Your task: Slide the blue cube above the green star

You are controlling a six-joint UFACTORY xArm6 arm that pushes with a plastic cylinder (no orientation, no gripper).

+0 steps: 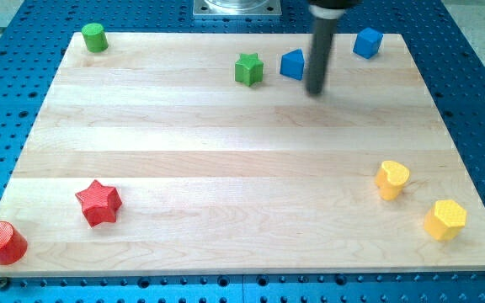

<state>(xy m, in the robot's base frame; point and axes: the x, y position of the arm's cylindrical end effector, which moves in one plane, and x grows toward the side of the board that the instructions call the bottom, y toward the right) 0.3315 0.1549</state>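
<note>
The green star (pixel 248 69) sits near the view's top, a little right of centre. A blue cube (pixel 367 41) stands at the top right of the wooden board. A second blue block (pixel 292 64), a triangular prism, sits just right of the green star. My tip (pixel 314 91) is just right of and slightly below this second blue block, close to it; contact cannot be told. The tip is left of and below the blue cube.
A green cylinder (pixel 95 37) stands at the top left corner. A red star (pixel 98 203) and a red cylinder (pixel 2 242) are at the bottom left. A yellow heart (pixel 391 178) and a yellow hexagon (pixel 445 220) are at the bottom right. The board (pixel 226 168) lies on a blue perforated table.
</note>
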